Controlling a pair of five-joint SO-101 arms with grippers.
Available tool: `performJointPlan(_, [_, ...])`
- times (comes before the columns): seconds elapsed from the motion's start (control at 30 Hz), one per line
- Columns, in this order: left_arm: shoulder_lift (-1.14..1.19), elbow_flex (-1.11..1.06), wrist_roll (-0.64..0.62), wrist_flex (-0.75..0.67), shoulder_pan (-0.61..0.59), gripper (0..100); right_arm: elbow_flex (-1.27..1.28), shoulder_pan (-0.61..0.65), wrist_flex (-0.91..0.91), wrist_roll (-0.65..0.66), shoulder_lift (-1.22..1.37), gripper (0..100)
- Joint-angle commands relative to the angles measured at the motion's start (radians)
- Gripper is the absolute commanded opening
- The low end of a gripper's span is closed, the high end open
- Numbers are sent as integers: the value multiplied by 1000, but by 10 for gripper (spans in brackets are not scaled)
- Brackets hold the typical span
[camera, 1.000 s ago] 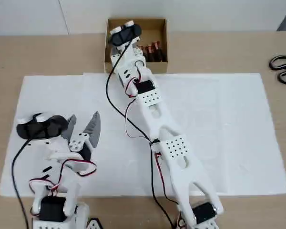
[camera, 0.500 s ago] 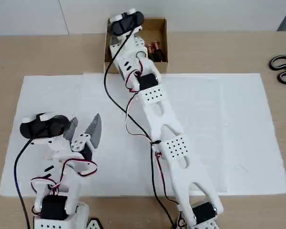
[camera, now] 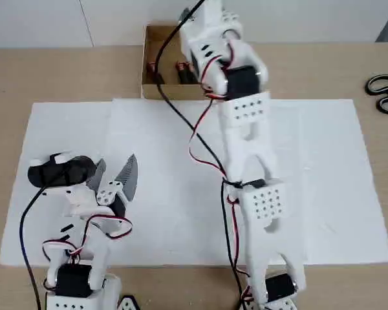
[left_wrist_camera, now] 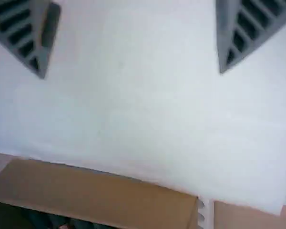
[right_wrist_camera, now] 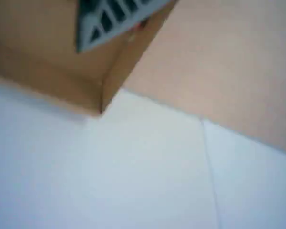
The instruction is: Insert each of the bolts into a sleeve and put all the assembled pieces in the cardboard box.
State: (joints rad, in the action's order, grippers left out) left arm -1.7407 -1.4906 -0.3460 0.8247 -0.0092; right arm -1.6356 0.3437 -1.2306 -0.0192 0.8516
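Note:
The cardboard box (camera: 144, 64) stands at the table's far edge, just beyond the white sheet (camera: 323, 161). Copper-red assembled pieces (camera: 180, 67) lie inside it, partly hidden by my right arm. My right gripper (camera: 207, 26) hangs over the box's right side; its wrist view looks down on the box (right_wrist_camera: 47, 47) and the white surface beyond the table's far edge. My left gripper (camera: 113, 173) stands open and holds nothing above the sheet near the front left. In the left wrist view, the left gripper (left_wrist_camera: 131, 71) points toward the box's near wall (left_wrist_camera: 95, 195).
Black scissors (camera: 385, 87) lie on the bare table at the far right. The right arm stretches from the front edge across the sheet's middle up to the box, with red and black cables hanging alongside it.
My right arm has swung rightward, from over the box's left part to its right side, uncovering the box's left half. The left arm has stayed almost still.

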Motion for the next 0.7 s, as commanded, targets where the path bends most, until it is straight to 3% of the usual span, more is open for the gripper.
performJointPlan(0.0, [-9,5,5,5,0,222,-46,-10,-249,17,-228,148])
performJointPlan(0.1, [-9,5,5,5,0,222,-41,-8,-441,95,-351,148])
performJointPlan(0.33, [-9,-28,6,5,5,222,9,-45,-466,110,-593,147])
performJointPlan(0.5, [-9,-48,6,5,-2,223,327,-101,-466,109,-837,147])
performJointPlan(0.67, [-9,-65,6,3,-2,223,804,-125,-456,107,-1159,147])
